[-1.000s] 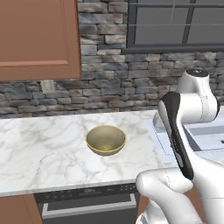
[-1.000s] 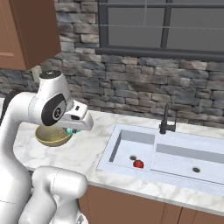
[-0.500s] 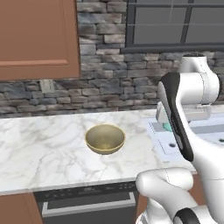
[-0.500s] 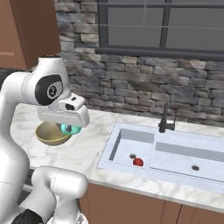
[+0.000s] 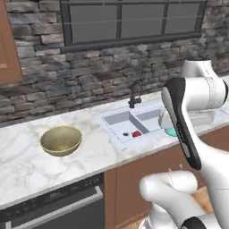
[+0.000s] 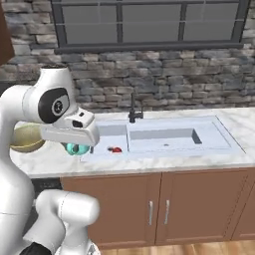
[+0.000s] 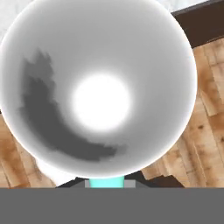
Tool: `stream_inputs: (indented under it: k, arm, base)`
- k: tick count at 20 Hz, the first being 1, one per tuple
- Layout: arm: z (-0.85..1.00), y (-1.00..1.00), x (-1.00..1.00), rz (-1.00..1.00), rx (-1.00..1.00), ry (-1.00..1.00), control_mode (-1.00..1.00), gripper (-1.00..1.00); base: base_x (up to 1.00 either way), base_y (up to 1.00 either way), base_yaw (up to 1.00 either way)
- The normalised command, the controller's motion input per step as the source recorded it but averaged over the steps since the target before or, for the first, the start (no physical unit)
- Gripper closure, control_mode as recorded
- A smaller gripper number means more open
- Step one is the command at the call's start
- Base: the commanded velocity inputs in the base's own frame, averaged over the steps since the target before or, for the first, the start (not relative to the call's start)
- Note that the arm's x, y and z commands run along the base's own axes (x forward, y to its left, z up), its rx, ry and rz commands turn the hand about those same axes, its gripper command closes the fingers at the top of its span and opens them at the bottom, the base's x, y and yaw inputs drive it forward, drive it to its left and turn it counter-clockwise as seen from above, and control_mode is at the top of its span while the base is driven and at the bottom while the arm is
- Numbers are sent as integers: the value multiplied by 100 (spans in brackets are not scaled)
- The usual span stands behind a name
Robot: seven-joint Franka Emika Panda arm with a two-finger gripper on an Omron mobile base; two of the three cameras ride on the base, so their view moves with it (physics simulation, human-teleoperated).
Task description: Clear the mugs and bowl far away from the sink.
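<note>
the base has turned toward the white double sink (image 5: 134, 125); the claw (image 6: 77, 148), narrowly clamped, carries the teal mug (image 6: 78, 148) over the marble bench (image 5: 27, 172) edge, left of the sink. the tan bowl (image 5: 61, 141) stays far left.

We're in a home kitchen: a marble counter (image 5: 27, 172) runs along a rough stone backsplash (image 6: 169, 82) under a dark-framed window (image 6: 149, 22). Set into it we see a white double-basin sink (image 6: 164, 137) with a slim dark faucet (image 6: 133, 108). Brown wooden cabinets (image 6: 164, 209) with handles sit below, an oven front (image 5: 53, 208) beside them, and wood flooring (image 7: 205, 122) underfoot.
</note>
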Motion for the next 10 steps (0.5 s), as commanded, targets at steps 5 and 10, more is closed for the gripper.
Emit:
stream_inputs:
  k: [5,10]
  arm:
    - [0,0,0,0,0,0,100,100]
    - [0,0,0,0,0,0,100,100]
  base:
    - [0,0,-100]
    - [0,0,-100]
